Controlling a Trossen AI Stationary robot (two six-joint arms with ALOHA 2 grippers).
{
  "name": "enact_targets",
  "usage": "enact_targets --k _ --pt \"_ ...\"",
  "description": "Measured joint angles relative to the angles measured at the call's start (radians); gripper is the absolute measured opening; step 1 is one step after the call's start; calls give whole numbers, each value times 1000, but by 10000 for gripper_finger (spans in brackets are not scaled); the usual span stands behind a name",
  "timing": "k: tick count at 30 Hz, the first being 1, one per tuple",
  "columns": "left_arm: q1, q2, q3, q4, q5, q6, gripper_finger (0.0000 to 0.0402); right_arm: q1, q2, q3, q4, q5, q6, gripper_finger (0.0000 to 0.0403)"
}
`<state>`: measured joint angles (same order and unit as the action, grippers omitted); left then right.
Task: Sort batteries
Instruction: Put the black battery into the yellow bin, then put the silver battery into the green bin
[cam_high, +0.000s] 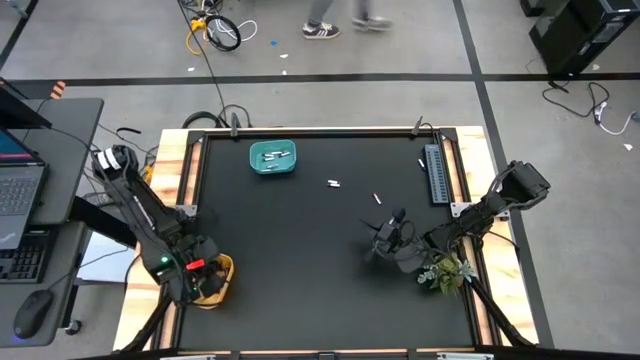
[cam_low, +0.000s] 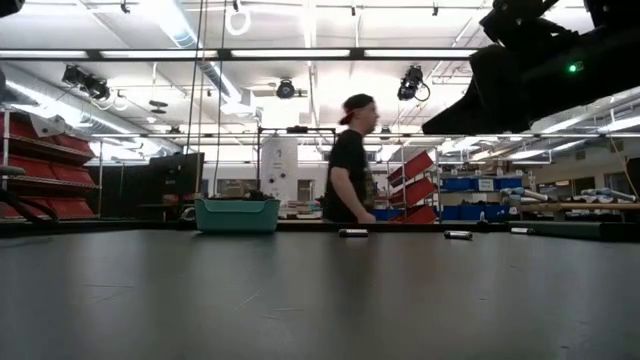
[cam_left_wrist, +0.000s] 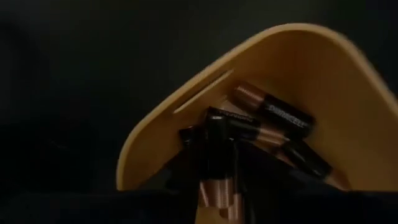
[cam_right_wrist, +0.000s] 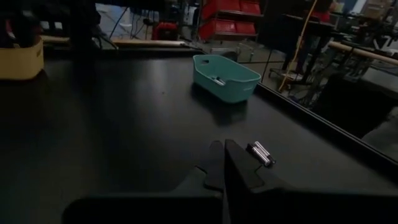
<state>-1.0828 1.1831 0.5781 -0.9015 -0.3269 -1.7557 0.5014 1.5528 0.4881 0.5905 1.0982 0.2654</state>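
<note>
- Hung the left gripper (cam_high: 205, 280) over the yellow bin (cam_left_wrist: 323, 81), jaws narrow around a copper-and-black battery (cam_left_wrist: 221, 162); could not tell whether gripped or already loose.
- Best opened fully, low over the other dark batteries (cam_left_wrist: 273, 115), then lifted straight up.
- Kept the right gripper (cam_right_wrist: 224, 163) pinched shut, empty, beside a silver battery (cam_right_wrist: 261, 154).
- Left silver batteries (cam_high: 272, 156) in the teal bin (cam_high: 254, 160).
</note>
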Motion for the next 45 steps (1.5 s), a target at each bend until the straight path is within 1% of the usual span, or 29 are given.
enact_targets --k 4,7,11,13,14,16,18,20,24,27,28,31,34,36,38,41,45 --pt "0 0 -17 27 0 -8 149 0 0 0 33 -1 -28 1" --pt "0 0 14 1 16 10 155 0 0 0 60 -9 -51 2" --pt "0 0 108 -91 59 36 156 -2 0 0 75 -45 -70 1" --pt "0 0 175 -148 48 55 157 -4 0 0 75 -46 -75 1" --pt "0 0 213 -178 24 72 157 -5 0 0 75 -46 -75 1" --pt "0 0 283 -231 -73 120 157 -9 0 0 79 -50 -75 1" --pt "0 0 338 -266 -231 195 157 -23 0 0 90 -66 -75 0" --pt "5 -1 362 -290 -401 279 157 -62 -1 0 90 -106 -60 2" --pt "55 -1 348 -328 -680 451 158 -191 -4 0 90 -280 -56 14" --pt "108 -1 305 -334 -839 518 158 -292 -4 0 90 -406 -80 32" --pt "127 0 291 -332 -875 523 158 -325 -4 1 89 -456 -98 39" --pt "182 0 250 -311 -933 522 158 -425 -4 31 23 -629 -126 65" --pt "224 0 207 -240 -947 522 158 -506 -4 93 -129 -770 -144 89" --pt "243 0 178 -179 -961 525 158 -542 -1 134 -207 -819 -191 103" --pt "259 0 147 -118 -978 525 158 -568 0 156 -224 -869 -266 113" --pt "277 0 95 -9 -1028 526 158 -611 0 163 -197 -931 -353 116" --pt "302 0 31 138 -1106 532 158 -683 0 163 -149 -975 -363 112"
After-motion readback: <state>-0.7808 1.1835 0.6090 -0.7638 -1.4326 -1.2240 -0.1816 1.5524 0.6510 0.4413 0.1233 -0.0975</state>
